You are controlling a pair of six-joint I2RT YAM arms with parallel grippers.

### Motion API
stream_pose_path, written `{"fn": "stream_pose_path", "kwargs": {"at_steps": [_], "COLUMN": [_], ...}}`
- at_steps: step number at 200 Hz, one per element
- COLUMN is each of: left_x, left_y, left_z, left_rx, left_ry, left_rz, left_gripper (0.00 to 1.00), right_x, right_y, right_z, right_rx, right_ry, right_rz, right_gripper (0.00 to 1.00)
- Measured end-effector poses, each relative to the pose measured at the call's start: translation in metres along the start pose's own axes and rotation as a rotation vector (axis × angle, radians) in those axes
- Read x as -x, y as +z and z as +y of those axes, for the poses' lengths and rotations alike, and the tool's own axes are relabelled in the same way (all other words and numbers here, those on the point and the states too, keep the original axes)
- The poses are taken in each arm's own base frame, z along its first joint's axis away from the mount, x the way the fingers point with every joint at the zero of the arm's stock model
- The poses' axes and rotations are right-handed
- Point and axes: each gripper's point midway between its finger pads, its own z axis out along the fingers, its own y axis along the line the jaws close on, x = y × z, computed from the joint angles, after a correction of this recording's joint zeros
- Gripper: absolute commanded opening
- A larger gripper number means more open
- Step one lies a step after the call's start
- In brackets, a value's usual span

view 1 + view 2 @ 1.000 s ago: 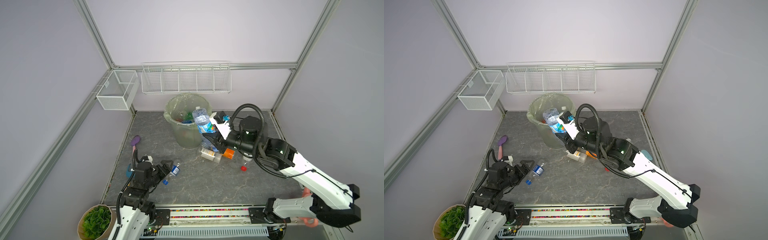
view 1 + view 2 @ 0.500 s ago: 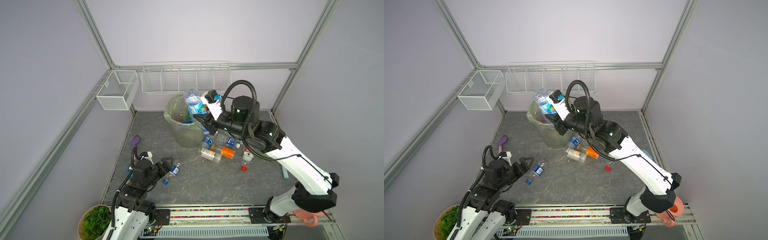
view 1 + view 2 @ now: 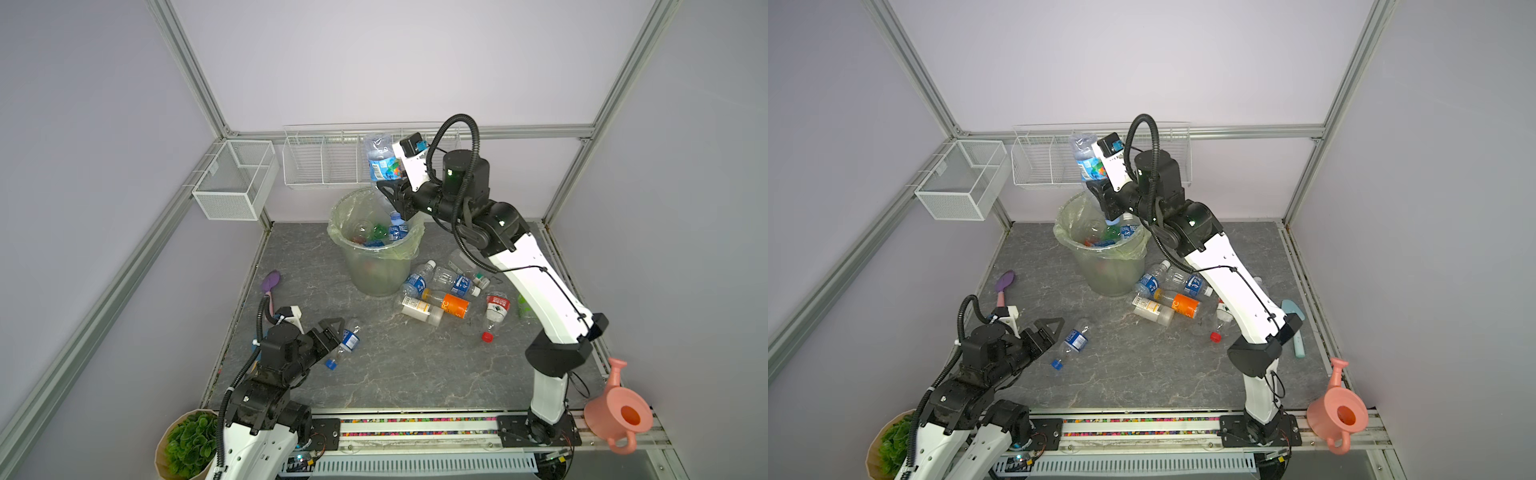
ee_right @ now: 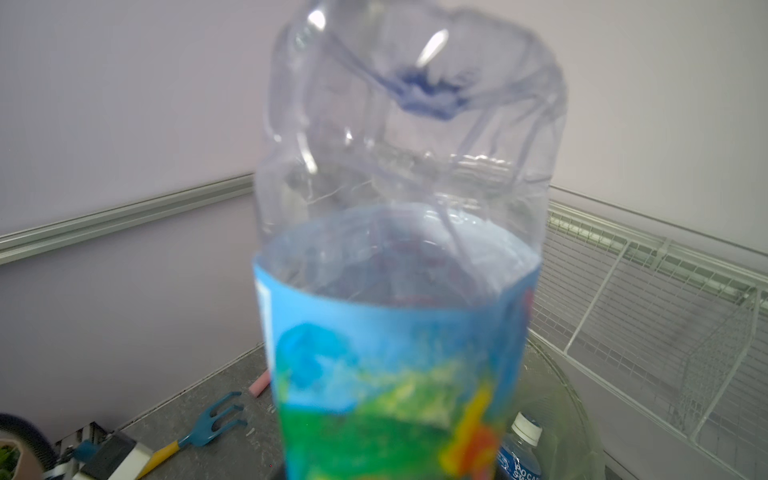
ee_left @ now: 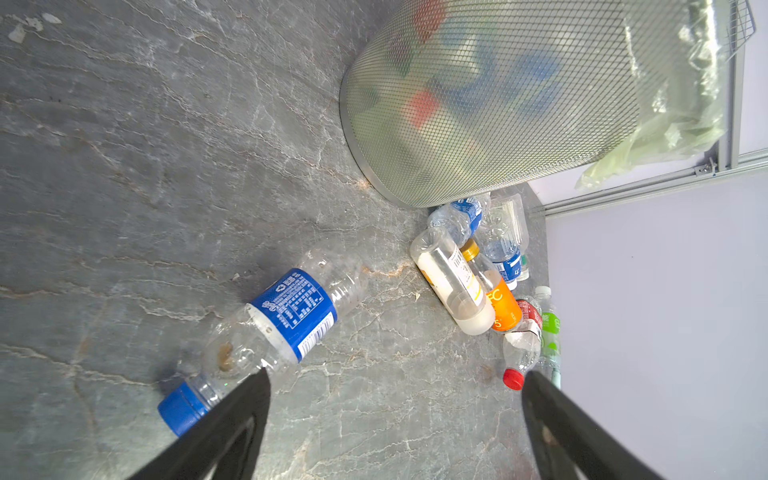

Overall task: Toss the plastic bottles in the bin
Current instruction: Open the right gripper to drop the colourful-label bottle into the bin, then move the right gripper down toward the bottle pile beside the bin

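In both top views, the right gripper [image 3: 388, 189] is clamped on a multicoloured-label bottle [image 3: 379, 160], held base-uppermost, apparently over the far rim of the bin [image 3: 376, 272], which has several bottles inside. A heap of loose bottles [image 3: 446, 297] lies on the grey floor [image 3: 415, 365] just beside the bin's right side. At front left, the left gripper [image 3: 334, 331], jaws spread and empty, hangs low just beside a blue-label bottle [image 3: 348, 340] lying on its side.

Left wrist view: the blue-label bottle [image 5: 291, 311] lies ahead of the spread fingers [image 5: 224, 432], its capped neck passing behind one of them. The bin [image 5: 478, 104] and the heap stand beyond.

Right wrist view: the multicoloured-label bottle [image 4: 399, 299] fills the frame, base pointing away. A white-capped bottle [image 4: 521, 446] shows inside the bin below.
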Motion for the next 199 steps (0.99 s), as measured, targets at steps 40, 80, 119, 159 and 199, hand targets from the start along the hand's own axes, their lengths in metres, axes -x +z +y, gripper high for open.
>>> {"fn": "stream_pose_path", "kwargs": {"at_steps": [40, 80, 119, 159, 199], "left_x": [0.005, 0.007, 0.008, 0.004, -0.004], "left_y": [-0.006, -0.009, -0.007, 0.005, 0.021], "left_z": [-0.008, -0.009, -0.008, 0.001, 0.013], "left_rx": [-0.020, -0.014, -0.001, 0.057, 0.129], "left_ry": [0.005, 0.017, 0.024, 0.050, 0.078], "left_rz": [-0.016, -0.022, -0.017, 0.024, 0.097], "left_gripper": [0.94, 0.94, 0.94, 0.94, 0.94], "right_x": [-0.091, -0.123, -0.068, -0.021, -0.040], "right_y": [0.054, 0.045, -0.008, -0.076, -0.115], "right_z": [-0.031, -0.038, -0.031, -0.018, -0.012], "right_rx": [-0.082, -0.129, -0.136, -0.124, -0.125], "right_ry": [0.066, 0.075, 0.064, 0.059, 0.069], "right_rz": [0.234, 0.347, 0.231, 0.075, 0.053], "right_gripper": [0.88, 0.88, 0.88, 0.88, 0.88]}}
